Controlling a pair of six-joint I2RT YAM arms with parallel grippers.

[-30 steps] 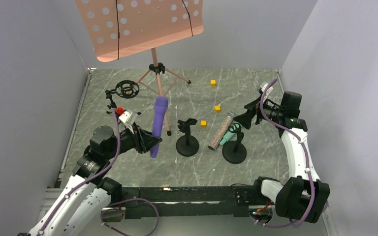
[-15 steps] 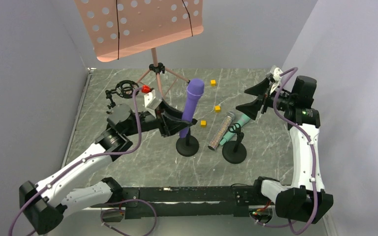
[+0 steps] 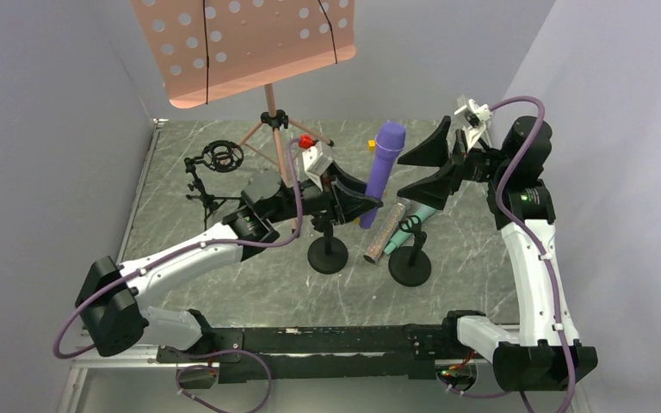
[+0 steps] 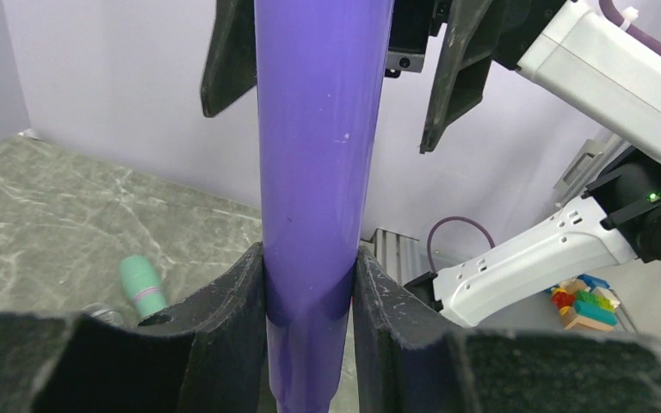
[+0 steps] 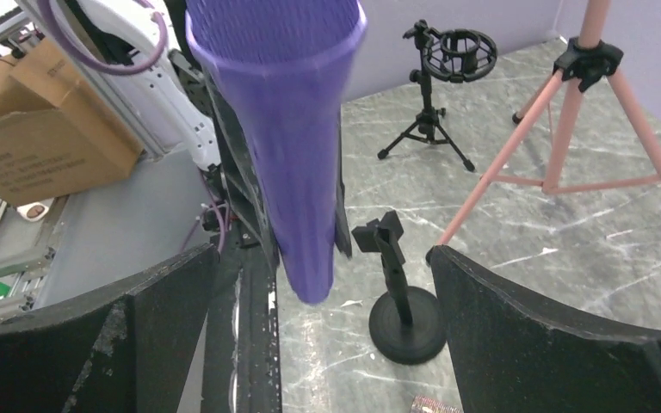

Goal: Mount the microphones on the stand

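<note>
Left gripper: jaws clenched on lower body of purple microphone. Microphone held in air, head up, leaning slightly, above and right of black round-base stand. Right gripper: jaws spread wide, facing purple microphone's upper part, microphone not yet between fingers. Mint microphone tilted at clip of second stand. Glitter microphone slanted on table between both stands. Pink music stand at back.

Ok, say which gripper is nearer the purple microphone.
Left. The left gripper is shut on the purple microphone, low on its shaft; the right gripper is open by its head, not gripping.
</note>
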